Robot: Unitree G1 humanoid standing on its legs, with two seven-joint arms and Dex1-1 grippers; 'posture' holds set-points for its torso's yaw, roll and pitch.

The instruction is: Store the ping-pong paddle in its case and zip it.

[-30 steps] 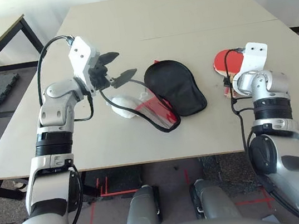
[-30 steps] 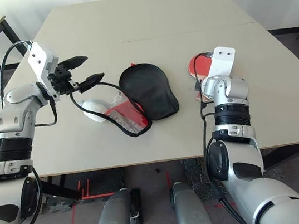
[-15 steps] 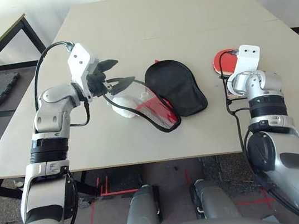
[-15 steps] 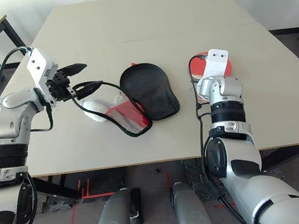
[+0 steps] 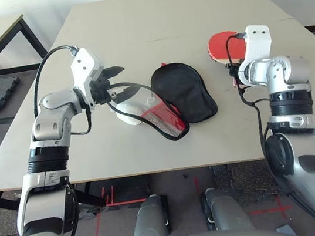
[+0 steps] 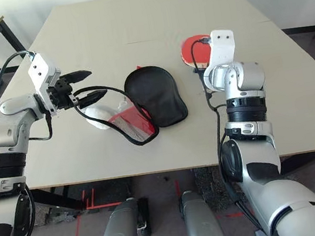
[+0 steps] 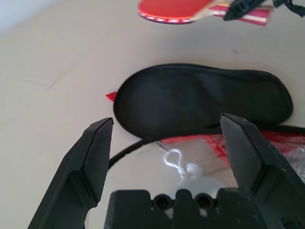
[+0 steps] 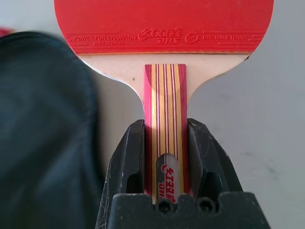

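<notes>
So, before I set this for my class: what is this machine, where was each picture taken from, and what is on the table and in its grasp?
It is a humanoid robot with two silver arms, each ending in a two-fingered black tool. The two wide pictures come from cameras in its head, looking down at a beige table. The two close pictures come from cameras on its wrists, looking along the fingers.

On the table lies the case, a soft pouch lying open, black face up with red lining showing. A small white object sits beside it; I cannot tell what it is.

The right tool grips the ping-pong paddle by its striped handle, lifted off the table. The left tool is open and holds nothing, hovering near the case.
</notes>
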